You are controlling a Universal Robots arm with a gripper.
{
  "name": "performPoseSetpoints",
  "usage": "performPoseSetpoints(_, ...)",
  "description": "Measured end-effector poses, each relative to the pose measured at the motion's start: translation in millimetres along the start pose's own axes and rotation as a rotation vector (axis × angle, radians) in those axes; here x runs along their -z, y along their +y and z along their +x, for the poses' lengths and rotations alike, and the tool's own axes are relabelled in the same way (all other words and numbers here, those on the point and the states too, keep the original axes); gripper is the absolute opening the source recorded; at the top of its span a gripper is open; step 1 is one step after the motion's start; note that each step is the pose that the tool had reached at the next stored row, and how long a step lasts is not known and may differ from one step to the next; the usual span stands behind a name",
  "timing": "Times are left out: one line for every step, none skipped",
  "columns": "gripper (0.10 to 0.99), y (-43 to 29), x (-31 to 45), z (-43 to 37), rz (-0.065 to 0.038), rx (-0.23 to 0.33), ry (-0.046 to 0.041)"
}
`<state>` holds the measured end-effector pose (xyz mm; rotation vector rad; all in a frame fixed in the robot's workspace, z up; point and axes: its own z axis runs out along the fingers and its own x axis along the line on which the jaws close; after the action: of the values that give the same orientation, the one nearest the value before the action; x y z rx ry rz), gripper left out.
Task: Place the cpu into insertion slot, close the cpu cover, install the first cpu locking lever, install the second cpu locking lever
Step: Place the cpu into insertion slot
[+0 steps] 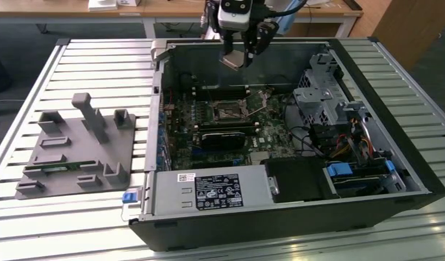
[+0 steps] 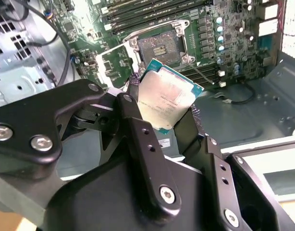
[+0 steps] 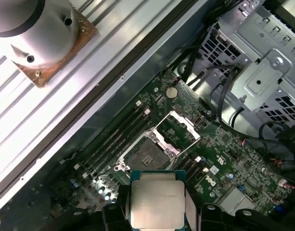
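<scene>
Case (image 1: 280,223) is lying open w/ motherboard (image 1: 276,142) facing up. You're holding the gripper (image 1: 243,57) above the board, fingers pinching the cpu (image 2: 166,96) by two edges. Below it, the cpu cover (image 3: 178,126) is standing flipped up beside the insertion slot (image 3: 145,156), its dark centre showing.

A robotics lab or workshop: an open computer case (image 1: 280,231) on a slatted aluminium table (image 1: 99,65), a wooden-topped table (image 1: 179,8) behind.
</scene>
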<state>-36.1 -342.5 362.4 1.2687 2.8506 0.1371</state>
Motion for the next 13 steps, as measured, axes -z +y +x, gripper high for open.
performPoseSetpoints(0.541,0.0,-0.1,0.0,0.000,-0.013,-0.0011)
performPoseSetpoints(0.541,0.0,-0.2,0.0,-0.001,-0.027,-0.0024)
performPoseSetpoints(0.541,0.0,-0.4,0.0,-0.001,-0.040,-0.0036)
performPoseSetpoints(0.541,-0.1,-0.4,0.0,-0.001,-0.056,-0.0051)
performPoseSetpoints(0.541,-0.1,-0.6,0.0,-0.001,-0.071,-0.0064)
performPoseSetpoints(0.541,-0.1,-0.7,0.0,-0.001,-0.085,-0.0077)
performPoseSetpoints(0.541,-0.1,-0.8,0.0,-0.002,-0.100,-0.0091)
performPoseSetpoints(0.541,-0.1,-0.9,0.0,-0.002,-0.116,-0.0105)
performPoseSetpoints(0.541,-0.1,-1.1,0.0,-0.002,-0.131,-0.0119)
performPoseSetpoints(0.541,-0.1,-1.3,0.0,-0.002,-0.147,-0.0135)
performPoseSetpoints(0.541,-0.2,-1.5,0.0,-0.002,-0.164,-0.0152)
performPoseSetpoints(0.541,-0.2,-1.7,0.0,-0.003,-0.181,-0.0167)
performPoseSetpoints(0.541,-0.2,-1.9,0.0,-0.003,-0.198,-0.0183)
